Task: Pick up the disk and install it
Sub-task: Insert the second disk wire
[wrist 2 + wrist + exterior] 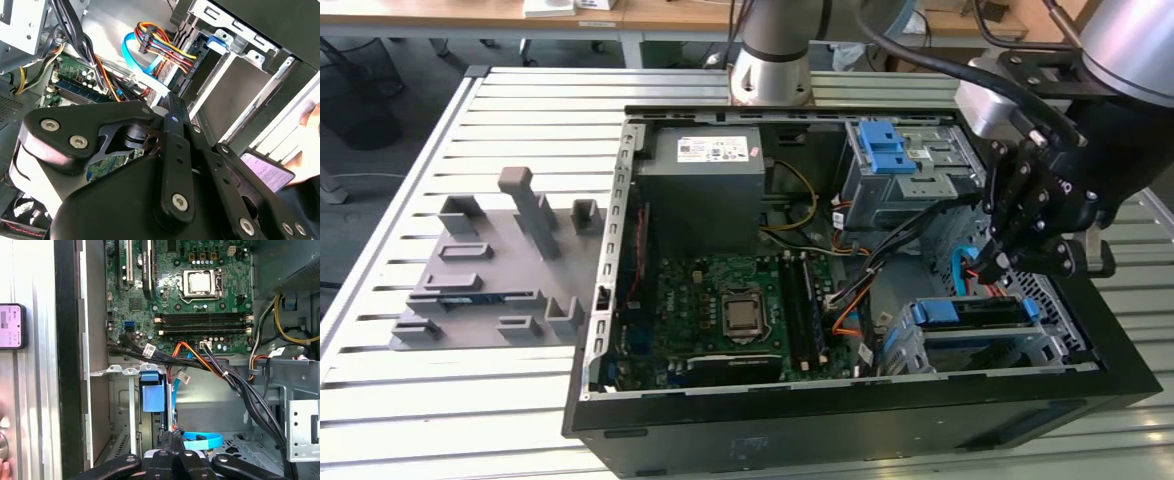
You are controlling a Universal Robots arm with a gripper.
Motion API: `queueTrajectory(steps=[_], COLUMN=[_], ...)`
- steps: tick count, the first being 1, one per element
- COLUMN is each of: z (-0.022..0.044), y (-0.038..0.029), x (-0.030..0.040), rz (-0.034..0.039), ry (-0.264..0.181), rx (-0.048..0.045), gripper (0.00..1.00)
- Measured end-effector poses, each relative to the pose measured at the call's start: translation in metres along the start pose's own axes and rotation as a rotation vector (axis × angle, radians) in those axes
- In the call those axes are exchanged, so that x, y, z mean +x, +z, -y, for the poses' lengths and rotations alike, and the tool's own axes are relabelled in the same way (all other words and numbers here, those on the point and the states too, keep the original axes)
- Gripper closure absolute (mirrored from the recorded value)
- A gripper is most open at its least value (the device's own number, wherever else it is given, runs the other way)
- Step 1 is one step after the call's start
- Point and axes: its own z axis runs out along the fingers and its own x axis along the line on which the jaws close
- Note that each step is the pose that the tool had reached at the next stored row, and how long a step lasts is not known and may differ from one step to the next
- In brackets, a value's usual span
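Note:
The disk (971, 312), a flat drive in a blue carrier bracket, sits in the lower drive cage at the front corner of the open computer case (854, 425), on the exterior view's right. In the first wrist view the disk's blue bracket end (152, 396) shows in the cage slot. My gripper (997, 268) hangs just above and behind the disk, apart from it. Its black fingers (163, 460) lie together with a thin cable between them. In the second wrist view the gripper (172, 107) points toward the cage, among the coloured cables.
A blue latch piece (893, 150) tops the upper drive bay, with a grey power supply (707, 180) and the motherboard (734, 310) beside it. Cable bundles (220, 367) cross beside the cage. A grey fixture (494, 270) lies on the exterior view's left. A phone (11, 326) and a hand (307, 142) are outside the case.

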Motion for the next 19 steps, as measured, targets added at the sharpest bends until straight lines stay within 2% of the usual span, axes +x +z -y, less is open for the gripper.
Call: queueTrajectory(steps=[4, 9, 12, 17, 18, 19], z=[0.0, 0.0001, 0.0001, 0.0002, 0.0005, 0.0008], y=[-0.0056, -0.0161, -0.0166, -0.0162, -0.0157, -0.015], x=[0.0, 0.0, -0.0001, -0.0015, -0.0016, -0.0017], rz=[0.0003, 0.0004, 0.0001, -0.0111, -0.0111, -0.0111], ry=[0.0, 0.0, 0.0, 0.0, 0.0, 0.0], rx=[0.0001, 0.0, 0.0, 0.0006, 0.0006, 0.0006], gripper=[0.89, 0.89, 0.89, 0.89, 0.89, 0.83])
